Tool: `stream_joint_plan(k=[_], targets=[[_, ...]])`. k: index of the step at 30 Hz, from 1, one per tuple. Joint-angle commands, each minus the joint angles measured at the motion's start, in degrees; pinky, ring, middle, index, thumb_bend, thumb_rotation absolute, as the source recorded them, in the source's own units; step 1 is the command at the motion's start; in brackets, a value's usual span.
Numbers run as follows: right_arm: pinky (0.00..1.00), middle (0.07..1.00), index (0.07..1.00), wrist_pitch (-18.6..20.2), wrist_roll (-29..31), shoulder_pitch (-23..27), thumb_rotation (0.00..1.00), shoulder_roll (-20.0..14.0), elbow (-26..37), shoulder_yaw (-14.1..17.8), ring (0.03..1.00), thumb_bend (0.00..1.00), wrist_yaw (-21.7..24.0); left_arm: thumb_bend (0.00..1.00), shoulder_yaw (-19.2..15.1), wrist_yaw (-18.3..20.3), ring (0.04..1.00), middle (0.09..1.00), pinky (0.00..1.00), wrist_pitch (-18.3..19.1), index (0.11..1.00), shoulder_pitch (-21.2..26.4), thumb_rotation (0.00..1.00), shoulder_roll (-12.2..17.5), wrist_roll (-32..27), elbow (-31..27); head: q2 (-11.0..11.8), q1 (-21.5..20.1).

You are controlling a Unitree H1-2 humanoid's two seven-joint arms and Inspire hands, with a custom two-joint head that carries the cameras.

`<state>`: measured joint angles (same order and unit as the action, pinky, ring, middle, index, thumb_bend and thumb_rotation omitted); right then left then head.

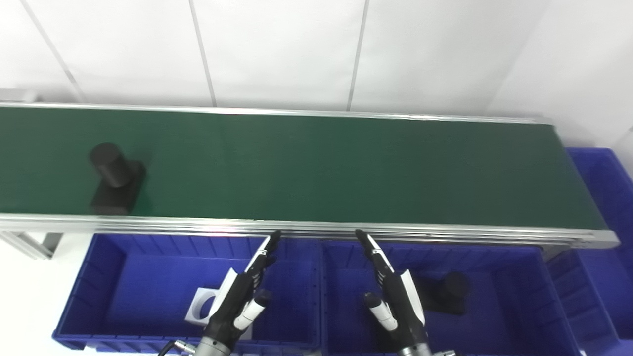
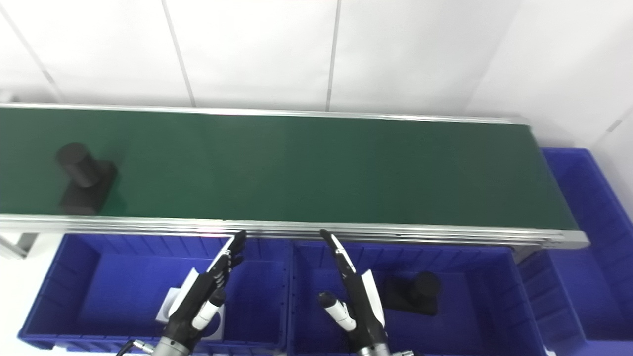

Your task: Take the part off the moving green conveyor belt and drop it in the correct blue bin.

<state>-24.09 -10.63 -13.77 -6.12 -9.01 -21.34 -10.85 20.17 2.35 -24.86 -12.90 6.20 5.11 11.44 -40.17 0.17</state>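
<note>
A: Part (image 1: 115, 179), black, cyl. on sq. base; sits on conveyor belt (image 1: 316, 168) far left, near front rail; well apart from both hands; not yet picked.

B: Run the rest, biggest first.

A: Belt: green, long, alu. rails, spans the full width; nothing else on it. Left blue bin (image 1: 123, 291): below the belt's front rail; holds a white part w/ round hole (image 1: 202, 306), partly hidden by the left arm. Centre blue bin (image 1: 494, 296): holds a black part w/ cyl. top (image 1: 447, 292), looks same type as the belt item. Third blue bin (image 1: 601, 198) at the belt's right end; contents not visible. Left hand (image 1: 238, 295): over left bin, fingers straight and apart, thumb out, holding nothing. Right hand (image 1: 395, 291): over centre bin, likewise spread flat, empty.

B: Progress?

A: Early, by my read; grasp, lift, drop all remain; likely dest. centre bin, since the matching black part lies there; judgement only.

B: Labels, brands?

A: None legible on belt, bins, parts or hands.
</note>
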Motion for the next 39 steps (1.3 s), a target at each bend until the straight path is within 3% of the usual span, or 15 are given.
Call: stream_joint_plan(k=[1,3,11,25,28,29,33,39], targets=[[0.96,0.952,0.944,-2.8,0.4,0.7,1.0,-0.6,0.4,-0.1,0.961,0.84,-0.7,0.83,0.6,-1.4,0.998,0.992,0.97,-2.1,0.97,1.2,1.0,-0.8,0.5,-0.2,1.4,3.3],[0.96,0.955,0.95,-2.8,0.8,0.9,1.0,-1.3,-0.3,-0.2,0.957,0.83,-0.9,0.83,1.2,-2.0,1.0,0.988,0.98,-2.1,0.964,1.5,1.0,-1.1,0.7,0.9,3.1,5.6],[0.95,0.961,0.949,-2.8,1.7,1.3,1.0,-2.5,-1.9,-0.3,0.961,0.86,-1.3,0.86,3.5,-5.0,1.0,0.987,1.0,-2.1,0.959,2.9,1.0,-1.7,1.0,4.4,6.2,6.6],[0.95,0.949,0.939,-2.8,2.6,1.9,1.0,-3.1,-3.8,-1.4,0.94,0.83,-2.6,0.9,4.6,-5.7,1.0,0.993,1.0,-2.1,0.961,3.7,0.98,-1.5,0.6,6.4,8.1,6.2],[0.94,0.947,0.934,-2.8,2.5,2.0,1.0,-3.0,-4.3,-1.8,0.94,0.82,-3.0,0.89,4.6,-5.9,0.999,0.988,1.0,-2.1,0.958,3.8,0.98,-1.3,0.7,6.9,9.5,5.8],[0.94,0.947,0.934,-2.8,2.6,2.1,1.0,-3.1,-4.7,-2.0,0.94,0.82,-3.1,0.89,4.8,-6.1,0.999,0.988,1.0,-2.1,0.958,3.9,0.98,-1.2,0.8,7.3,11.0,5.1],[0.93,0.94,0.922,-2.8,3.2,2.4,1.0,-3.2,-5.5,-2.4,0.936,0.86,-3.0,0.9,5.7,-7.3,1.0,0.992,1.0,-2.1,0.965,4.5,0.99,-0.8,1.5,8.2,11.2,5.0],[0.96,0.952,0.931,-2.8,3.7,2.4,1.0,-3.5,-5.1,-2.5,0.942,0.82,-2.8,0.88,6.4,-7.7,1.0,0.989,1.0,-2.1,0.957,4.5,0.98,-0.5,1.0,8.0,10.4,5.2]])
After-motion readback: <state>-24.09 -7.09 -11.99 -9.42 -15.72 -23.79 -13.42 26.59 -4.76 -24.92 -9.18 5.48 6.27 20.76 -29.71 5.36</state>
